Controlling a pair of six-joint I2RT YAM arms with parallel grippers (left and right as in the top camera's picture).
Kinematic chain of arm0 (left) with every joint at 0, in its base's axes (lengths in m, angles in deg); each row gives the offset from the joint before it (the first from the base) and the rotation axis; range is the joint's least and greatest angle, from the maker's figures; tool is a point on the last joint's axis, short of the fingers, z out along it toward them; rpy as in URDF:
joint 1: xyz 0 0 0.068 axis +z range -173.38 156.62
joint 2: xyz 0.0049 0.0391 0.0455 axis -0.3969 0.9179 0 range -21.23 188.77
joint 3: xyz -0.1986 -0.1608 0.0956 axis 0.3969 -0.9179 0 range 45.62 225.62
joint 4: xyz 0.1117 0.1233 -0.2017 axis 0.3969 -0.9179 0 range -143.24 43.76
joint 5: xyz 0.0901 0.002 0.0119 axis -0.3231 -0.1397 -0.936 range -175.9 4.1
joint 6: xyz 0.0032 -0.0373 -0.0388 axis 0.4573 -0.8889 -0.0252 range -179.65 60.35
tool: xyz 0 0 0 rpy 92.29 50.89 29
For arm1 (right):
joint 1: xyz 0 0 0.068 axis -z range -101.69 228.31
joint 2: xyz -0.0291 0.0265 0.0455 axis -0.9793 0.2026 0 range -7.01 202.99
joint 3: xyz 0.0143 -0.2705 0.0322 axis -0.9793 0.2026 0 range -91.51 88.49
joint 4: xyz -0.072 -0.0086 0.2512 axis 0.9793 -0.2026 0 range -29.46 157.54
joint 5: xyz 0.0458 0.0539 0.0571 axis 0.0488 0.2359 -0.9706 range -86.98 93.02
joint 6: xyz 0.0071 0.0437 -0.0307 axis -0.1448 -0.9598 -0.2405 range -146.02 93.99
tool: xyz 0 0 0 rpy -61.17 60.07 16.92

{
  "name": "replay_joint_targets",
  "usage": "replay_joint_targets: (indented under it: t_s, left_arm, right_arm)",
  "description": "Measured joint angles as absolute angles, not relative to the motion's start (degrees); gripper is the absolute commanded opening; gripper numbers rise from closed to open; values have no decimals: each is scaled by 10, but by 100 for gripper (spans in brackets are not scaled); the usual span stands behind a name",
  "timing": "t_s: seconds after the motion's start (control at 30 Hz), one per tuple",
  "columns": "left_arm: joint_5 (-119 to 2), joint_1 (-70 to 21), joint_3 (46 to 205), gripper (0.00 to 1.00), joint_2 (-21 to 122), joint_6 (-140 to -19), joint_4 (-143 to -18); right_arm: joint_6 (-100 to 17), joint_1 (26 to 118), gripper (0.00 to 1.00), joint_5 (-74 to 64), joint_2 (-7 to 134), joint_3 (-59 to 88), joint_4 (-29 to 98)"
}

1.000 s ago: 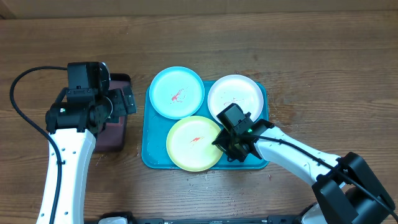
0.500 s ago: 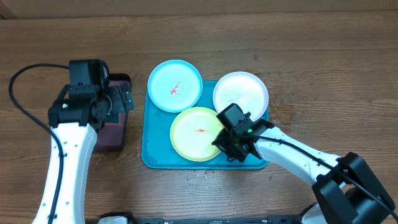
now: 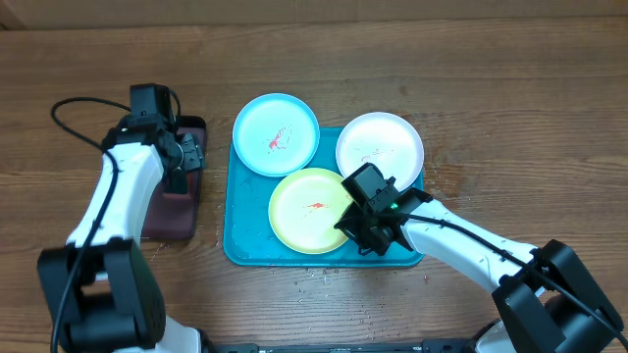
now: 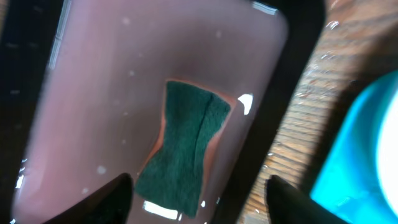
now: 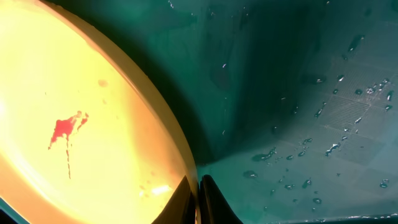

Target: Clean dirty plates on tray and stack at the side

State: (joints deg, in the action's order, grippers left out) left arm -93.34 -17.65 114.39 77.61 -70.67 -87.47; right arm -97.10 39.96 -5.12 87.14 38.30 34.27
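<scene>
The turquoise tray holds three plates. The light blue plate with a red smear lies at its far left, overhanging the rim. The white plate lies at the far right. The lime-green plate with a red smear is at the front middle. My right gripper is shut on the green plate's right rim, holding it tilted above the wet tray floor. My left gripper is open, hovering over the green sponge in the maroon tray.
The maroon tray stands left of the turquoise tray on the wooden table. Water drops lie on the table near the tray's front edge. A black cable loops at the far left.
My left arm has lowered toward the sponge in the maroon tray. Earlier the plates shifted on the tray as the green plate was pulled up and right; my right gripper has kept its hold.
</scene>
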Motion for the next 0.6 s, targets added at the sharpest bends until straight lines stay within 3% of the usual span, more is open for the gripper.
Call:
replay_joint_targets:
  t_s: [0.33, 0.5, 0.6]
  left_arm:
    - [-953, -166, 1144, 68, 829, -682, -862]
    - [-954, -155, 1144, 63, 847, -680, -852]
    - [-950, -154, 1144, 49, 860, -680, -839]
  right_arm:
    - [-971, 400, 6, -51, 871, 383, 343]
    - [-971, 400, 6, -51, 871, 383, 343]
    - [-971, 400, 6, -51, 871, 383, 343]
